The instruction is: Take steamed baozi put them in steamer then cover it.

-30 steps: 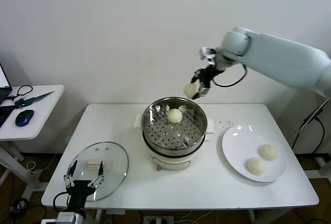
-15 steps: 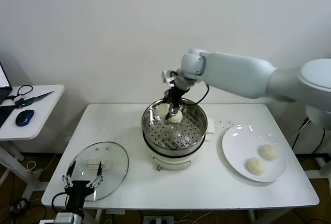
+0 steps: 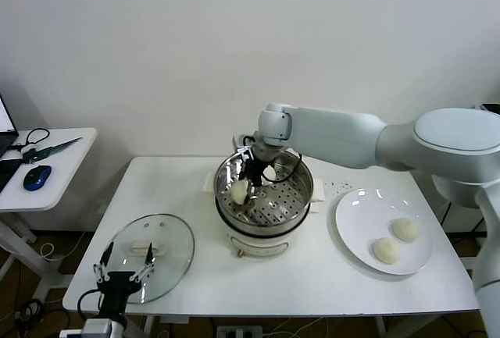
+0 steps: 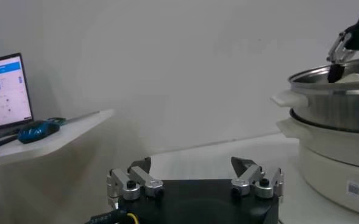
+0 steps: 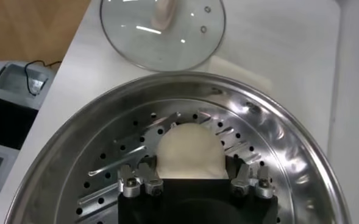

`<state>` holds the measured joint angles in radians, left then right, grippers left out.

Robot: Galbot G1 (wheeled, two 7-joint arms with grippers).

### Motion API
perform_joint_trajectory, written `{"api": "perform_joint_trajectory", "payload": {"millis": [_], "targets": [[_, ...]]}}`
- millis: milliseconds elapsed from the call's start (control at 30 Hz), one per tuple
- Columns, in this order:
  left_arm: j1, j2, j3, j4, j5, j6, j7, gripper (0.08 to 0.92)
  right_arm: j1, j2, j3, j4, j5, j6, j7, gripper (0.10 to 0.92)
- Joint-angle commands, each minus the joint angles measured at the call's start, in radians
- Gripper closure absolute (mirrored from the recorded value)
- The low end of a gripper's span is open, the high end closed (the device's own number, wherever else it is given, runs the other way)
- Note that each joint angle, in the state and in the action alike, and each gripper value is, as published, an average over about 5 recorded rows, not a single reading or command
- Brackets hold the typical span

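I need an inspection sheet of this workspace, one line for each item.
Surface: white table, mostly bare.
Job's things: steamer at centre holds two baozi, one partly hidden. Two baozi on the plate. Cover flat on the table, front left.
Clutter: nothing seen.
Grippers: right tool inside the steamer around a baozi, fingers beside it. Left tool open, parked by the cover.
Cables: some under the table; black one on the side table.
Surroundings: white wall; side table with mouse and laptop.
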<state>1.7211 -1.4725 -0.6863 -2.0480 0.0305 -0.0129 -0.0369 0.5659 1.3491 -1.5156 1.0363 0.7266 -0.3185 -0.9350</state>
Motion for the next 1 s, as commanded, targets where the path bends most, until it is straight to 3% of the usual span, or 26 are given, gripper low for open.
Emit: {"api": "perform_joint_trajectory", "payload": {"millis": [33, 167, 400, 667, 1000], "targets": [[0.001, -0.005, 0.001, -0.004, 0.001, 0.002, -0.002, 0.177, -0.021, 0.015, -0.004, -0.001, -0.03, -0.005, 0.001, 0.265], [0.002, -0.007, 0.0, -0.008, 0.001, 0.003, -0.002, 0.177, -0.01, -0.002, 0.009, 0.004, -0.036, -0.005, -0.008, 0.21], [0.003, -0.005, -0.003, -0.006, 0.002, 0.004, -0.002, 0.177, 0.067, -0.116, 0.036, 0.067, -0.046, 0.016, -0.058, 0.203], [-0.001, -0.004, -0.006, -0.009, 0.005, 0.01, -0.003, 0.177, 0.227, -0.376, 0.006, 0.219, -0.077, 0.063, -0.139, 0.203], [-0.013, -0.011, 0.001, -0.011, 0.016, 0.022, -0.004, 0.177, 0.18, -0.713, 0.037, 0.351, -0.275, 0.085, -0.161, 0.203]]}}
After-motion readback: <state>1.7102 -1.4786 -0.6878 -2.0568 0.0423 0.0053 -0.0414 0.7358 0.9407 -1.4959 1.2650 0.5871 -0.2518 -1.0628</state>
